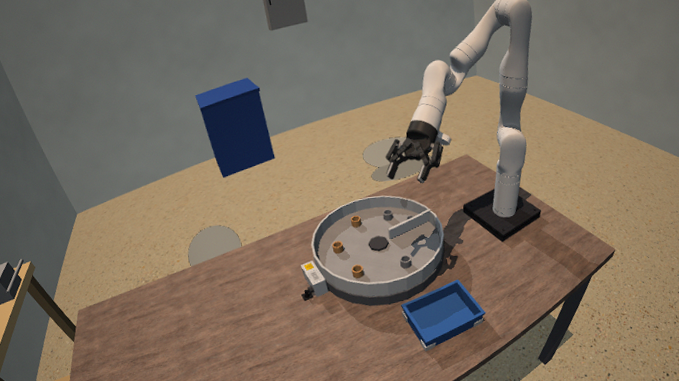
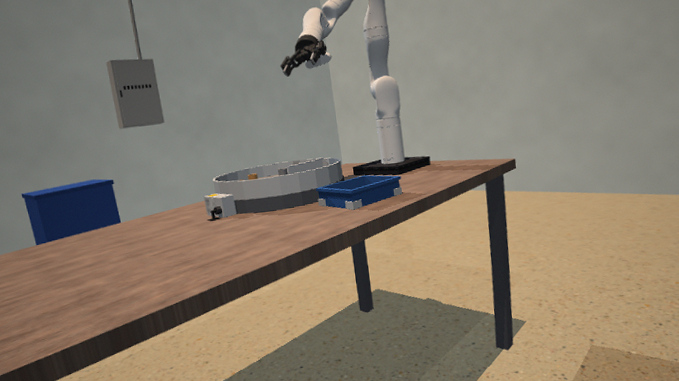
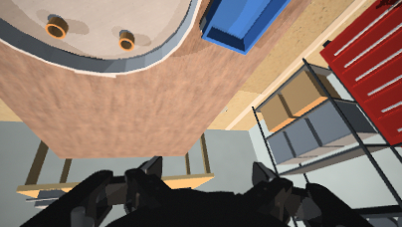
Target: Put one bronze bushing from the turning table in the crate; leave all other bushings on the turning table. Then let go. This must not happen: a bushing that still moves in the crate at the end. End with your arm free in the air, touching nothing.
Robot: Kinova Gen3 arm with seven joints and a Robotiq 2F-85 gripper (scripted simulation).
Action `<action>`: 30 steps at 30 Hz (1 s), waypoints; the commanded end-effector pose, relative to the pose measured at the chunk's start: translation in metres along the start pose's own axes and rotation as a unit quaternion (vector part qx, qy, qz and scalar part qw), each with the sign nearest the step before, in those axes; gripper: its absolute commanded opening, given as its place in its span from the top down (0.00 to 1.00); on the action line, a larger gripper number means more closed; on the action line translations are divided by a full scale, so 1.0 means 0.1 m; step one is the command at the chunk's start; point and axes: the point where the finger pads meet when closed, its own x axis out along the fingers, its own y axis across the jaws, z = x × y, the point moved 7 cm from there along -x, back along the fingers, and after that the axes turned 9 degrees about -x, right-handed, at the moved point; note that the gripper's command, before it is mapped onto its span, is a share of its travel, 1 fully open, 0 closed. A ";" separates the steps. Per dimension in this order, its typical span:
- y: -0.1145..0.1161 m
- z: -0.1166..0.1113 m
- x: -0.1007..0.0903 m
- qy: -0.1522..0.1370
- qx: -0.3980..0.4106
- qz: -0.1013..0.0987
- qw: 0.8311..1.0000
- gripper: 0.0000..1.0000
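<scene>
The round grey turning table stands on the wooden table. On it lie three bronze bushings and two grey bushings. The wrist view shows two bronze bushings. The blue crate stands empty in front of the turning table. My gripper is open and empty. It hangs high above the table's far edge, behind the turning table.
A grey slanted bar stands across part of the turning table. A small control box sits at its left rim. The arm's black base is to the right. A shelf rack and a red cabinet show in the wrist view.
</scene>
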 end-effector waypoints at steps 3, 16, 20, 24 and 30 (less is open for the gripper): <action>0.00 0.02 0.00 0.028 0.028 0.006 0.999 0.00; 0.00 0.15 0.01 0.137 0.014 -0.008 0.990 0.00; 0.00 0.15 0.01 0.137 0.014 -0.008 0.990 0.00; -0.02 0.23 0.01 0.198 0.009 -0.015 0.980 0.00; -0.02 0.29 0.04 0.244 0.006 -0.020 0.970 0.00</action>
